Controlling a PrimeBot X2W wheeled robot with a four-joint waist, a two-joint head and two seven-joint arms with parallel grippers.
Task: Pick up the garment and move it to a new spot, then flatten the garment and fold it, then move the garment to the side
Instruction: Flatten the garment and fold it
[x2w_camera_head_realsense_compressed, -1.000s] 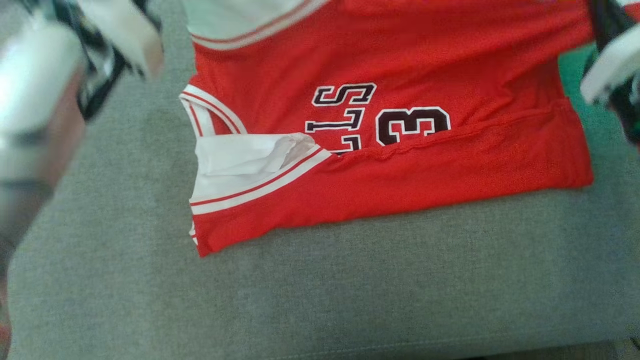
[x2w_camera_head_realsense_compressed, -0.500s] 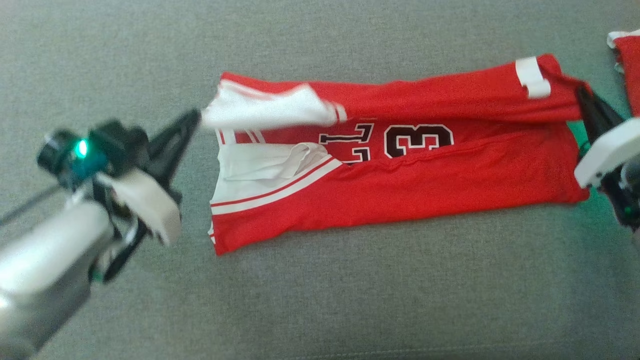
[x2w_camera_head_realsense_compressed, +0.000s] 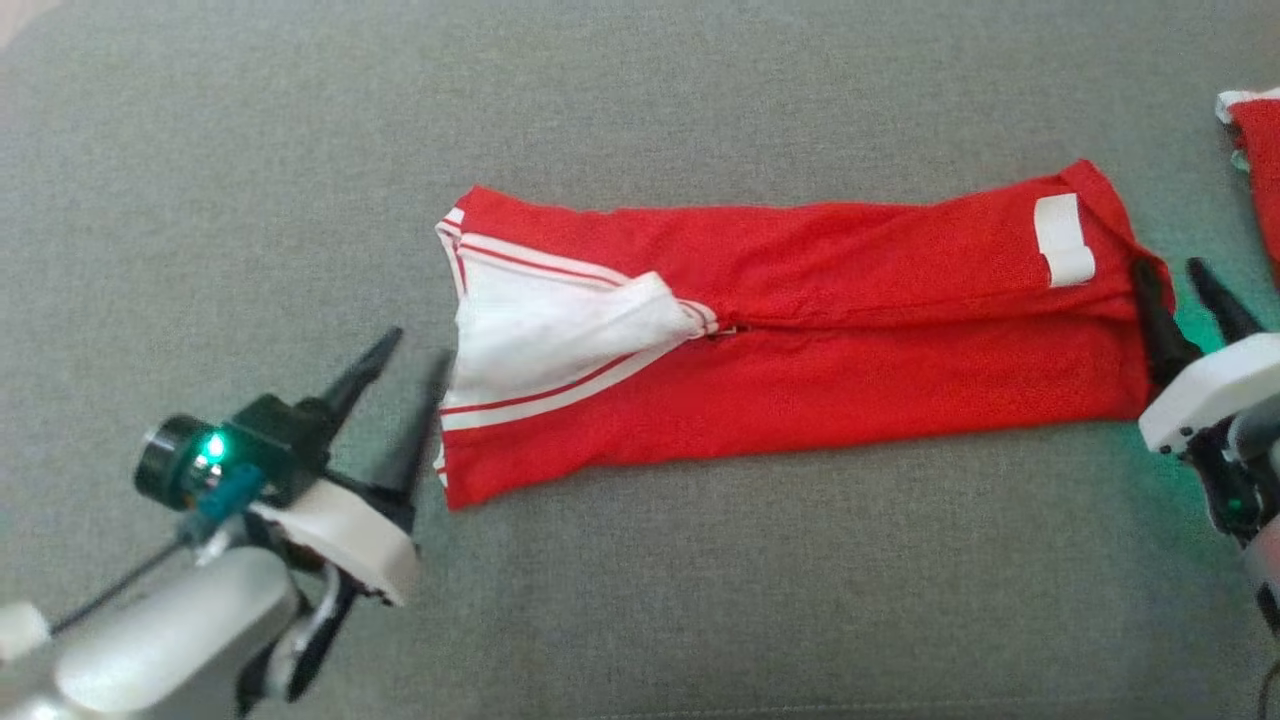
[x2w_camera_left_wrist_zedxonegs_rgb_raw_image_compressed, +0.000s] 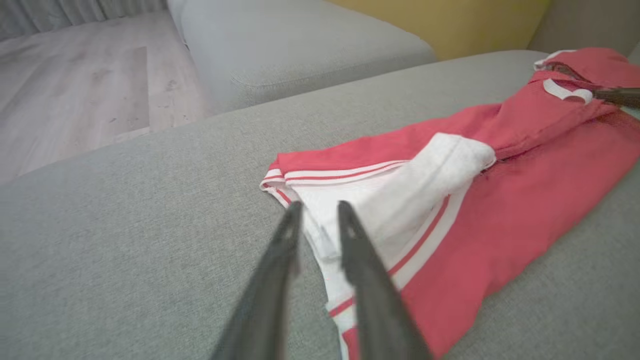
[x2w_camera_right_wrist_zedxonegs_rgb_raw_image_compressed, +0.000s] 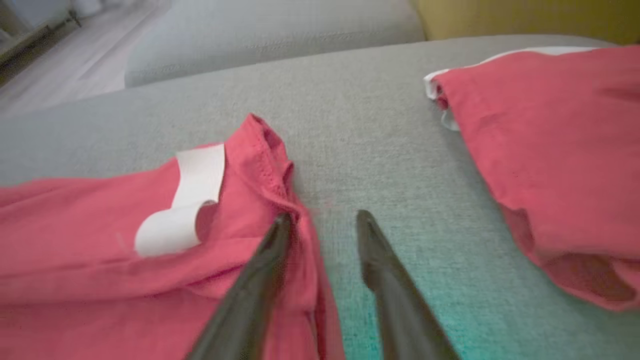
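The garment (x2w_camera_head_realsense_compressed: 800, 400) lies as a long folded strip on the sofa cushion (x2w_camera_head_realsense_compressed: 640, 600), its length running between my hands. My left hand (x2w_camera_head_realsense_compressed: 417, 345) sits just off the white-trimmed end, my right hand (x2w_camera_head_realsense_compressed: 1168, 268) at the hem end. Both are parted, gripping nothing.

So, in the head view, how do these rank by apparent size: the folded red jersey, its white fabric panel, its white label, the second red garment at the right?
1. folded red jersey
2. white fabric panel
3. second red garment, though the picture's edge cuts it
4. white label
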